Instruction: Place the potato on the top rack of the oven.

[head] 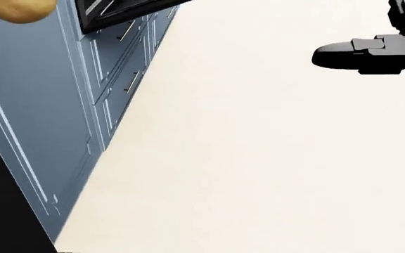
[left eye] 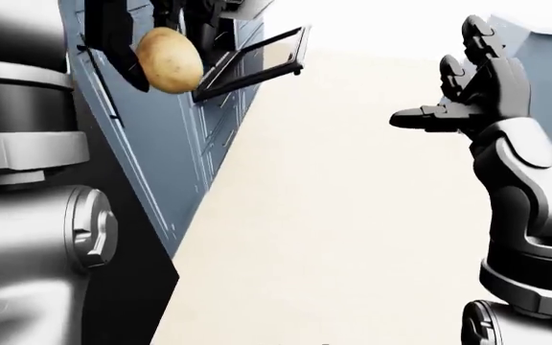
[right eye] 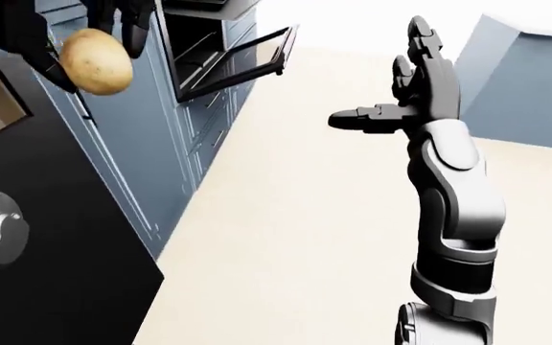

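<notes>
The tan potato (left eye: 168,60) is held in my left hand (left eye: 134,43) at the upper left of the left-eye view; dark fingers close round it from above and behind. It also shows in the right-eye view (right eye: 94,62) and at the top left corner of the head view (head: 21,10). The oven (right eye: 199,50) stands in the blue cabinet run, its door (right eye: 247,61) dropped open, just right of the potato. Racks show dimly inside. My right hand (right eye: 396,86) is raised at the right, fingers spread, empty.
Blue-grey cabinets with drawers (head: 118,79) run along the left side of the views. The pale floor (head: 258,158) fills the middle. Another blue-grey counter block (right eye: 530,79) stands at the upper right. My left arm's grey shell (left eye: 27,215) fills the lower left.
</notes>
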Available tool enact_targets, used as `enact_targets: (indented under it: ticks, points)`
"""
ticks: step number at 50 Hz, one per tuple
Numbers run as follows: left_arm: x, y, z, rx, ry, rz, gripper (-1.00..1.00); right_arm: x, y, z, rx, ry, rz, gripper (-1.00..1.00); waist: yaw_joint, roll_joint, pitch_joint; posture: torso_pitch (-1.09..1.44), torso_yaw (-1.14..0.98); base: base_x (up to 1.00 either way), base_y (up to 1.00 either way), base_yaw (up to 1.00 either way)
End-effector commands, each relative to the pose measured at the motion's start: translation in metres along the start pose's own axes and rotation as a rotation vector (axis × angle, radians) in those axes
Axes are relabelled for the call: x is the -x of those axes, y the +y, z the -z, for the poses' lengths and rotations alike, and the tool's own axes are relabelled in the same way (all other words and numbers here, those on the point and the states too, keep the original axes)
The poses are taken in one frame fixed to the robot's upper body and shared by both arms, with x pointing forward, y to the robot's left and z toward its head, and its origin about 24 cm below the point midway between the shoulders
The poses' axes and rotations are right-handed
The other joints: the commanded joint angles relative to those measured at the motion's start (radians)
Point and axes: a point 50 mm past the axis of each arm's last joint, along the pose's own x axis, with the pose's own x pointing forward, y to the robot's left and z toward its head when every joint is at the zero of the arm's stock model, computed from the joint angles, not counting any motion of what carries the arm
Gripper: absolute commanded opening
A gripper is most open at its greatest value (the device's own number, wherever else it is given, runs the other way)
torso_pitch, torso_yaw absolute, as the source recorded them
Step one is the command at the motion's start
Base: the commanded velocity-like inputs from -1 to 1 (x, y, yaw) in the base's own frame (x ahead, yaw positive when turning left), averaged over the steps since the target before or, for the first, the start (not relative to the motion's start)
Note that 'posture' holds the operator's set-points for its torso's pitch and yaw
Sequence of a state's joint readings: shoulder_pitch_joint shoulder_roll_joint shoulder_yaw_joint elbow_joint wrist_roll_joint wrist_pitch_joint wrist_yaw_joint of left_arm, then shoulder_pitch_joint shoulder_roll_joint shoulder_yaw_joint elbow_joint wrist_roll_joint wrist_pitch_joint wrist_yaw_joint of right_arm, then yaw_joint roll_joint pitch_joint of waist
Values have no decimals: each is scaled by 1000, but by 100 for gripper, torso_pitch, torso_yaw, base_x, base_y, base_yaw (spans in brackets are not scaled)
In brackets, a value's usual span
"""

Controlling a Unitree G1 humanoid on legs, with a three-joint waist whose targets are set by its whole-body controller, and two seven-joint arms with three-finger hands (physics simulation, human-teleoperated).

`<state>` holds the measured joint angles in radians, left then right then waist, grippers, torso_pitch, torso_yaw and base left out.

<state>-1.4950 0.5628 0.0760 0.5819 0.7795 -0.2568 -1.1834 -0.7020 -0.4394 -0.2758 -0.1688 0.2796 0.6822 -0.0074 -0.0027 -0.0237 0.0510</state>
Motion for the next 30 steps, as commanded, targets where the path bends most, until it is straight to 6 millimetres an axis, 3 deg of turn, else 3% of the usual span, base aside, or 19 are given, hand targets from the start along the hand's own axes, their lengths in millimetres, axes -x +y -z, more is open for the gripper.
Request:
enact_targets:
  ticks: [1,2,3,5,6,8,9,10,11,13,14,15,16,17,18,20,23,30]
  points:
    - [13,20,-11,-39,-20,-91,-95,-1,-4,-19,8,-94,28,100,-4,7,-33,0,0,-29,0,-100]
    - [14,22,-11,-39,-21,-93,-96,-2,-6,-18,38,-84,55,100,29,0,-18,0,0,0,0,0]
    - [14,23,-11,-40,-21,-94,-95,-1,-4,-20,-6,-86,29,100,24,-12,-1,0,0,0,0,0]
    - [14,24,-11,-41,-20,-96,-96,-1,-3,-17,1,-51,11,100,35,-43,6,0,0,0,0,0]
    - [14,25,-12,-40,-21,-97,-96,-2,-4,-16,-19,-49,25,100,39,-49,-8,0,0,-16,-100,0]
    - [14,25,-12,-41,-20,-96,-95,-3,-5,-16,2,-53,43,100,14,14,-19,0,0,-2,-100,0]
    - [14,26,-12,-40,-21,-98,-96,-3,-5,-17,-4,-58,44,100,13,21,11,0,0,0,0,0]
    - [14,25,-12,-40,-21,-98,-95,-2,-3,-17,11,-58,21,100,18,-15,9,0,0,0,-2,0]
    - [14,26,-12,-40,-21,-98,-95,-2,-4,-16,7,-57,34,100,28,-34,-10,0,0,0,-100,0]
    - [15,27,-12,-40,-20,-100,-96,-2,-4,-16,7,-58,39,100,26,16,22,0,0,0,-50,0]
    - [15,27,-12,-40,-19,-100,-95,-2,-4,-15,19,-52,29,100,32,-26,33,0,0,0,0,0]
    - [15,26,-12,-41,-19,-99,-96,-2,-4,-17,6,-58,32,100,35,-57,7,0,0,0,-41,0]
    - [14,26,-12,-40,-19,-99,-95,-2,-4,-17,6,-61,35,100,28,-64,-6,0,0,0,-53,0]
    - [14,26,-11,-40,-18,-99,-95,-2,-5,-16,7,-59,38,100,28,-92,12,0,0,0,0,0]
    - [14,26,-12,-40,-19,-101,-95,-2,-5,-16,6,-60,41,100,26,-73,25,0,0,0,0,0]
    - [14,27,-13,-40,-20,-101,-95,-2,-5,-17,6,-64,44,100,34,-77,-5,0,0,0,0,0]
    - [13,28,-13,-42,-21,-100,-96,-2,-4,-17,7,-64,41,100,31,-74,-11,0,0,0,0,0]
    - [11,27,-14,-42,-23,-95,-95,-1,-5,-21,0,-83,38,100,19,-48,5,0,0,0,0,0]
